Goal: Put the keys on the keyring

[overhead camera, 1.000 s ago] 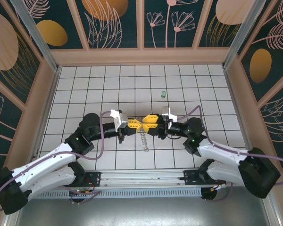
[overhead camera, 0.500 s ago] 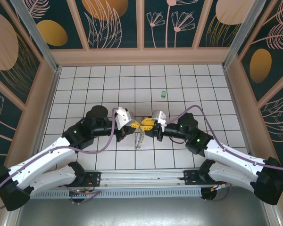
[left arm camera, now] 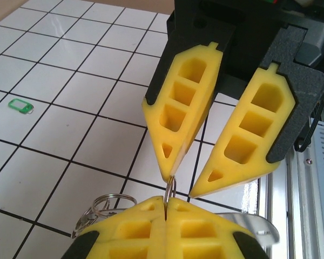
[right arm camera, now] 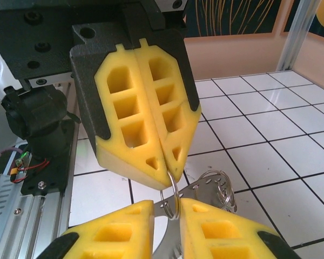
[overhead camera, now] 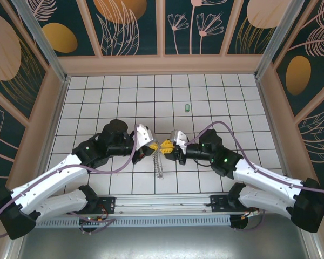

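The main risk at that moment was the thin silvery wire keyring [right arm camera: 218, 189] slipping or twisting out of the pinch. Your left gripper [right arm camera: 170, 174] had only a sliver of wire between its yellow fingertips. The ring's coiled loops hung free below, above the white tiled table [overhead camera: 232, 108]. If your right gripper [left arm camera: 182, 184] had come together off-centre, it could have shoved the wire sideways instead of catching it. The ring might then have dropped or turned edge-on. The two sets of fingertips also stood almost tip to tip, so one small misjudged move could have knocked them together. The tiny bright green key [left arm camera: 20, 106] tag lay flat on the tiles, well apart from both grippers and toward the far side. By my judgement, no threading had begun.

Your left gripper's fingers were pressed together and clamped on the keyring's wire. Your right gripper's fingers stood a little apart, straddling that same wire. In the left wrist view one tip seemed to touch it, but the wire was not pinched between them.
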You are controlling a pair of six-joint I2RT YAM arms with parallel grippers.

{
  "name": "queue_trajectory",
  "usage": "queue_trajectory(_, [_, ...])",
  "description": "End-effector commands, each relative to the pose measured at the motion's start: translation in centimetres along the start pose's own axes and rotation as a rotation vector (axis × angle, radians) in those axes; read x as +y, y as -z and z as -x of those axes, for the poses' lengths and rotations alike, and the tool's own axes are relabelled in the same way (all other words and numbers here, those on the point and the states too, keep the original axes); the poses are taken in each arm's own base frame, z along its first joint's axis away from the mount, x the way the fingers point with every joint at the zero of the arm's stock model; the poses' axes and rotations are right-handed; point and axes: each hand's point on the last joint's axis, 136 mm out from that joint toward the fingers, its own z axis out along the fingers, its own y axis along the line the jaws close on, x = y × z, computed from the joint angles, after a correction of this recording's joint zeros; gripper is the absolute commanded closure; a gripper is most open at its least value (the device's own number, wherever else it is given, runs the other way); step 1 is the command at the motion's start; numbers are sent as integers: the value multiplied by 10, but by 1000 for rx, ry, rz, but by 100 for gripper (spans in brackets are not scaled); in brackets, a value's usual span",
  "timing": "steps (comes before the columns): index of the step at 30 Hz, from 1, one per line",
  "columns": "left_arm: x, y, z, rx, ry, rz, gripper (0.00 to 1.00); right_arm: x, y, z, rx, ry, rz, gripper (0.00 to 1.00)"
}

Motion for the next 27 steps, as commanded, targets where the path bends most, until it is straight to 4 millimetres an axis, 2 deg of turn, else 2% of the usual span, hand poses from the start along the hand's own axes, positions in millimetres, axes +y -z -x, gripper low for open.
queue_trajectory(1, [-2,5,16,-34,-34,-9,100,7,-3,18,-32,37,39,81])
queue_trajectory(12, [-7,7,17,-30,-40,-33,100,7,-7,17,-20,43,48,87])
queue_trajectory(19, [-7,9,22,-46,-49,-31,100,8,-8,18,-18,41,58,100])
queue_trajectory(24, [-6,14,32,-112,-51,-11,100,8,-5,20,-34,40,52,100])
queue_trajectory(25, [-6,17,35,-139,-51,-5,98,9,-4,22,-49,42,51,100])
queue_trajectory(27, [-8,22,40,-190,-49,1,80,11,1,27,-84,45,52,100])
